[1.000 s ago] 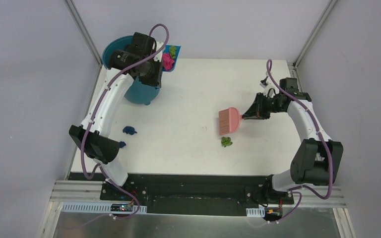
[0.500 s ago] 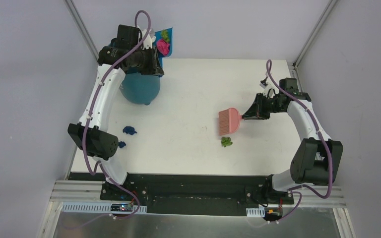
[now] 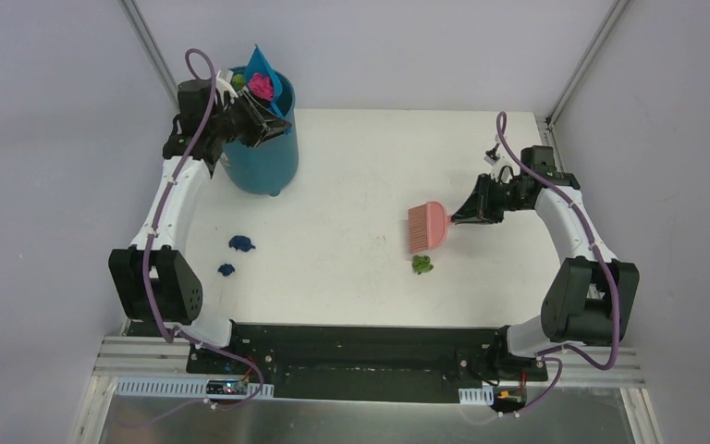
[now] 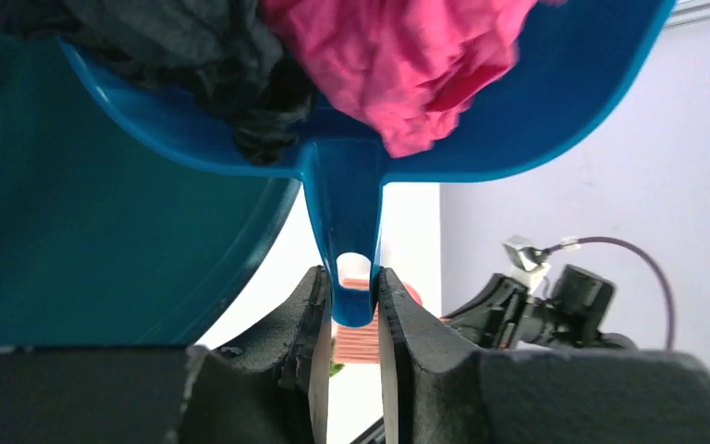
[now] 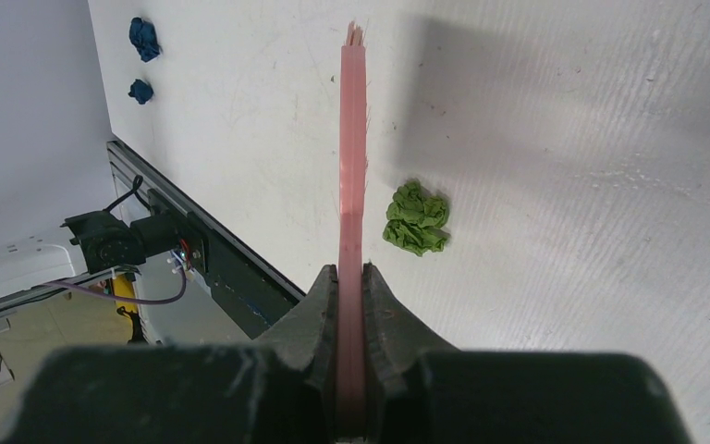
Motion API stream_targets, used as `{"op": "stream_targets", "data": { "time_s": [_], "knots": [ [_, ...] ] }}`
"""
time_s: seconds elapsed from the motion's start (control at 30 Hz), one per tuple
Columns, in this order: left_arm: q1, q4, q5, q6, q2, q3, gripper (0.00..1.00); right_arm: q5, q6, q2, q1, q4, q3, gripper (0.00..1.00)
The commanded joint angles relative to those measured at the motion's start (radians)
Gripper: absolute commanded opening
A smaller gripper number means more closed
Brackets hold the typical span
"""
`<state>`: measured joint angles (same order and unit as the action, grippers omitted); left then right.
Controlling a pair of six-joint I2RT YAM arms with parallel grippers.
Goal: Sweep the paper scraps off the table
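**A:** How far along are you with the sweeping?

**B:** Partway, I'd judge. My left gripper (image 4: 351,298) is clamped on the handle of the blue dustpan (image 4: 555,120), and I hold the pan tipped right over the mouth of the teal bin (image 3: 263,162). A magenta wad (image 4: 407,65) and a black wad (image 4: 231,74) are in the pan, not in the bin. The bin's inside is hidden from me.

**A:** So that load isn't dumped?

**B:** Not yet. It hangs directly above the bin, so a steeper tilt should finish it.

**A:** What's left on the table (image 3: 351,148)?

**B:** Three bits that I can count. Two dark blue wads (image 3: 241,243) lie close together on the bin's near side, toward my bases and a little apart from it. One green wad (image 3: 422,265) lies well away from the bin, across toward my right arm.

**A:** And the brush?

**B:** My right gripper (image 5: 351,277) is pinched tight on the pink brush (image 3: 425,227). It is far from the bin too, on that same right side, slightly farther from my bases than the green wad. Whether the bristles touch the tabletop, I can't tell.

**A:** What remains, then?

**B:** Empty the pan, set it on the table, and sweep those three in. That's one more load, perhaps two, I reckon.
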<state>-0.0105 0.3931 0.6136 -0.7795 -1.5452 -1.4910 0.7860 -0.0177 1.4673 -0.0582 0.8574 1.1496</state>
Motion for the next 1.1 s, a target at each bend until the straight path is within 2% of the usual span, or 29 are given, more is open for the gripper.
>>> {"op": "stream_targets", "data": {
  "time_s": [0.0, 0.17, 0.23, 0.33, 0.43, 0.53, 0.63, 0.8, 0.87, 0.93, 1.07],
  "knots": [
    [0.026, -0.349, 0.073, -0.209, 0.097, 0.084, 0.00, 0.017, 0.035, -0.002, -0.009, -0.021, 0.006, 0.00],
    [0.049, -0.502, 0.091, -0.319, 0.112, 0.166, 0.00, 0.018, 0.038, -0.004, -0.009, -0.020, 0.005, 0.00],
    [0.059, -0.609, 0.104, -0.392, 0.112, 0.209, 0.00, 0.018, 0.038, -0.004, -0.009, -0.020, 0.006, 0.00],
    [0.075, -0.864, 0.108, -0.597, 0.095, 0.327, 0.00, 0.018, 0.039, -0.004, -0.011, -0.018, 0.005, 0.00],
    [0.077, -1.230, 0.089, -0.905, 0.020, 0.409, 0.00, 0.018, 0.039, -0.003, -0.011, -0.017, 0.006, 0.00],
    [0.075, -1.611, 0.012, -1.170, -0.093, 0.438, 0.00, 0.018, 0.041, -0.002, -0.012, -0.018, 0.004, 0.00],
    [0.075, -1.755, -0.039, -1.267, -0.145, 0.444, 0.00, 0.018, 0.040, 0.002, -0.012, -0.018, 0.005, 0.00],
    [0.075, -1.724, -0.003, -1.225, -0.119, 0.427, 0.00, 0.015, 0.041, 0.007, -0.012, -0.016, 0.006, 0.00],
    [0.076, -1.645, 0.068, -1.166, -0.099, 0.394, 0.00, 0.012, 0.041, 0.007, -0.012, -0.017, 0.006, 0.00],
    [0.075, -1.490, 0.148, -1.038, -0.051, 0.354, 0.00, 0.012, 0.041, 0.008, -0.012, -0.017, 0.004, 0.00],
    [0.073, -1.000, 0.238, -0.674, 0.079, 0.289, 0.00, 0.013, 0.041, 0.011, -0.012, -0.018, 0.006, 0.00]
  ]
}}
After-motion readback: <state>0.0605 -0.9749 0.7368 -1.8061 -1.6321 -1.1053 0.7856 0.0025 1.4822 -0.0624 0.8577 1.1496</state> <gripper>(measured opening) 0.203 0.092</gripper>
